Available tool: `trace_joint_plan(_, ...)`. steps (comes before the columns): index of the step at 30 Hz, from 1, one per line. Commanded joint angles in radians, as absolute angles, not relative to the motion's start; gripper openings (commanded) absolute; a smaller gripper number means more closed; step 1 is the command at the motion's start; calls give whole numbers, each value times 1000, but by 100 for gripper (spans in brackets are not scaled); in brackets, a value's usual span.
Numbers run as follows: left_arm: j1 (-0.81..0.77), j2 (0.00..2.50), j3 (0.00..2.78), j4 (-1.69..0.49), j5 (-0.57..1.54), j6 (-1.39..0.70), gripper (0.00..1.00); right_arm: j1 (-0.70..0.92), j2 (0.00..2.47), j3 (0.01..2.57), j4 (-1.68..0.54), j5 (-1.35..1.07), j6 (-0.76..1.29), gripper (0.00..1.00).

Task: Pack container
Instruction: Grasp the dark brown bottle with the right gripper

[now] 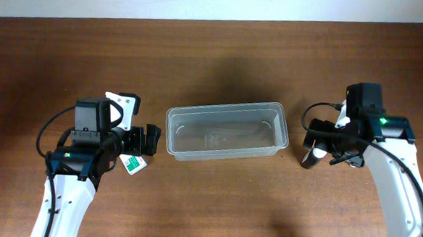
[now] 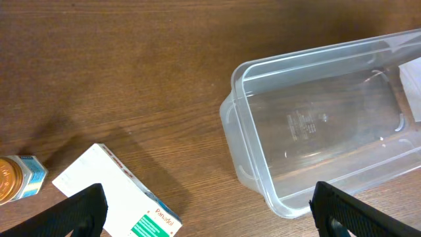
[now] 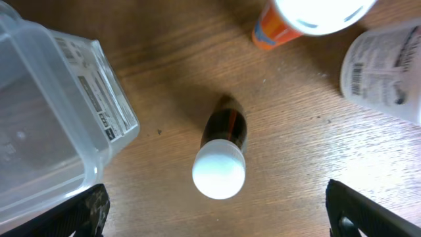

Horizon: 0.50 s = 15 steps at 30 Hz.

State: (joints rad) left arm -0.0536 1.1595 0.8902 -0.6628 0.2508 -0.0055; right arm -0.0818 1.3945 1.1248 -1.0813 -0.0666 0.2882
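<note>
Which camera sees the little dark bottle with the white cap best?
The right wrist view. There the bottle stands in the middle, its white cap and dark body clear. The overhead view shows only a small dark shape beside the container. The left wrist view does not show it.

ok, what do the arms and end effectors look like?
Left arm and right arm: white links, black wrist housings, looping black cables, green light each. Left end effector and right end effector: black, two-finger; white bracket by the left one.
</note>
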Motion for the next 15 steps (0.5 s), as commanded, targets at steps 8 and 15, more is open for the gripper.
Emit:
trace_joint_plan(8,-56,1156,913,-663,266,-15,99,-85,1560,1092,-1068,-79,294,82)
trace_joint_plan(15,-56,1156,913,-663,266,-15,99,-86,1611,1092,-1054,-79,294,60)
